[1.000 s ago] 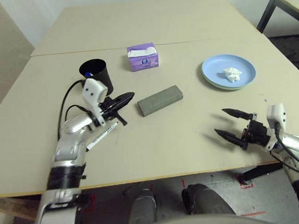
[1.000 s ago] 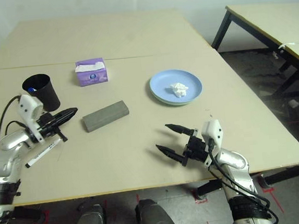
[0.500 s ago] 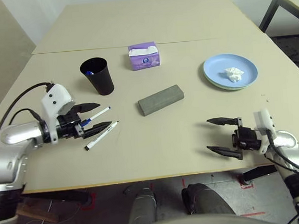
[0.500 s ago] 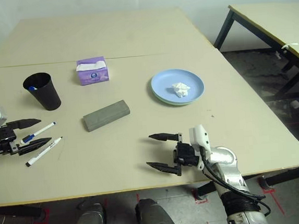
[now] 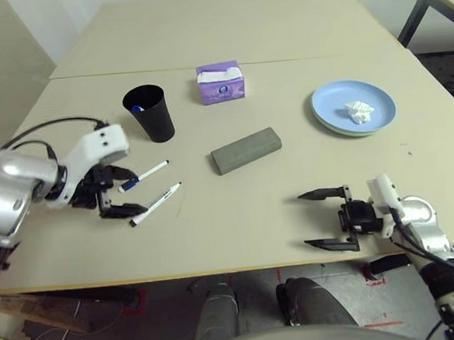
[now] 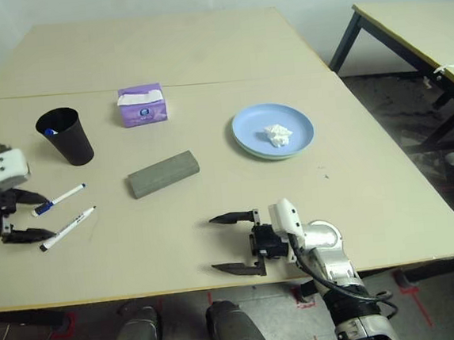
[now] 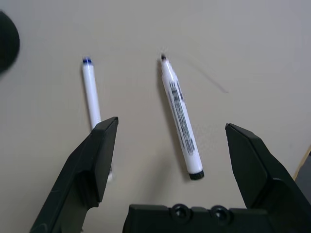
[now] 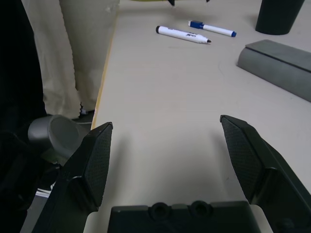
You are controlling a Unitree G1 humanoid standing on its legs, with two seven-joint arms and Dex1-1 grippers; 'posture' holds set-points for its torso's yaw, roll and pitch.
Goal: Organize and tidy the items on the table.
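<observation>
Left eye view: beige table (image 5: 232,225), left gripper (image 5: 138,191) and right gripper (image 5: 303,220) both wide open, empty; blue plate (image 5: 332,117) cradling crumpled tissue (image 5: 358,111); right wrist view reveals the glasses case's (image 8: 277,68) lid line; left wrist view, blue-capped marker (image 7: 91,92) partly hidden, black-capped marker (image 7: 182,121) plain

My left end effector (image 7: 170,125) has two white markers lying flat just beside it: a blue-capped marker (image 5: 144,176) and a black-ended marker (image 5: 155,205). Beyond my right end effector (image 5: 327,221), crumpled white tissue (image 5: 359,111) rests on a round blue plate (image 5: 332,101), stacked over a pale-green one (image 6: 251,149); the long grey glasses case (image 5: 247,151) lies closed between both end effectors on the desk (image 5: 240,224).
</observation>
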